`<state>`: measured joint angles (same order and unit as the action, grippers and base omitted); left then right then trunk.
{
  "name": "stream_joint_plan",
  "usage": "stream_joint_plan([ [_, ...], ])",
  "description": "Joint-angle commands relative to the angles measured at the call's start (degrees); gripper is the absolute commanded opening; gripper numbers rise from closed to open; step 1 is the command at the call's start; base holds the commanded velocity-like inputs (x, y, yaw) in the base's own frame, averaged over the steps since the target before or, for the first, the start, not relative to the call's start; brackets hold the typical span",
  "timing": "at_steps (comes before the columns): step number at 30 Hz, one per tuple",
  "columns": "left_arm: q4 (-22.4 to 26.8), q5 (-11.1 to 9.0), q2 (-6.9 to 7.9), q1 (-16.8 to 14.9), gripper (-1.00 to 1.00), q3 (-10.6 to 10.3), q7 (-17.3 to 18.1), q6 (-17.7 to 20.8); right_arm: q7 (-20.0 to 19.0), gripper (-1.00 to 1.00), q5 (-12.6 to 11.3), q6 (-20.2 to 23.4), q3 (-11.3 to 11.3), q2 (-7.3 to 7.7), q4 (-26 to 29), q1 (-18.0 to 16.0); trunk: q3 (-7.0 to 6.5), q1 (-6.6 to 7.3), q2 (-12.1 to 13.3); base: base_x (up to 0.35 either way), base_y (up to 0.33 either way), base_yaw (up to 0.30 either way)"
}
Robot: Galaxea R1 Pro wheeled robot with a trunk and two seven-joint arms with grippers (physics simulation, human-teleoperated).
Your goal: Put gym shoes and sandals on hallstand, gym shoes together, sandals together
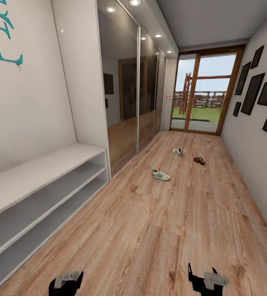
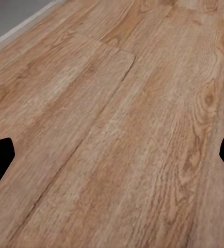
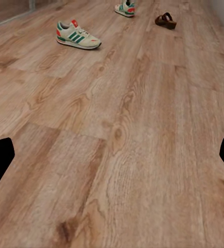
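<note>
Two gym shoes (image 1: 160, 174) and one sandal (image 1: 199, 160) are seen lying well apart on the corridor floor (image 1: 158, 230). Hallstand (image 1: 35, 193) stands at left. Both grippers' jaws are spread open, empty.

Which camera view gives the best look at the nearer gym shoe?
The right wrist view: there the nearer gym shoe appears large, its green stripes and red accents clear. In the head view it is small on the corridor floor. The left wrist view gives bare planks.
</note>
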<state>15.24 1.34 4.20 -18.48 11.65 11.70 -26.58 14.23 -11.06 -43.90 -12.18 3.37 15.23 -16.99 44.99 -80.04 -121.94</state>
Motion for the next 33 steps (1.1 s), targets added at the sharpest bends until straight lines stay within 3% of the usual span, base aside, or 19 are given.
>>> stream_joint_plan([
  [1, -0.05, 0.14, -0.02, -0.06, 1.00, 0.48, 0.47, -0.10, 0.19, 1.00, -0.51, -0.14, -0.48, 0.04, 0.02, -0.03, 0.24, -0.22, -0.44, 0.000, 0.000, 0.000],
  [12, -0.60, 0.65, 0.02, -3.32, 1.00, 0.21, -3.26, 3.19, 0.18, 1.00, -0.39, 6.73, -0.61, 0.46, 4.53, 0.00, 2.22, -2.63, -4.85, 0.000, 0.000, 0.000],
  [20, -0.86, 2.62, 0.23, -3.37, 1.00, 0.23, -4.21, 3.23, 0.26, 1.00, -0.34, 7.48, -0.71, 0.47, 3.53, 0.02, 3.66, -4.39, -8.06, 0.000, 0.000, 0.000],
  [33, -0.83, 3.20, 0.18, -3.39, 1.00, 0.35, -4.40, 3.21, 0.35, 1.00, -0.36, 7.52, -0.74, 0.10, 2.15, 0.02, 5.99, -7.24, -13.27, 0.000, 0.000, 0.000],
])
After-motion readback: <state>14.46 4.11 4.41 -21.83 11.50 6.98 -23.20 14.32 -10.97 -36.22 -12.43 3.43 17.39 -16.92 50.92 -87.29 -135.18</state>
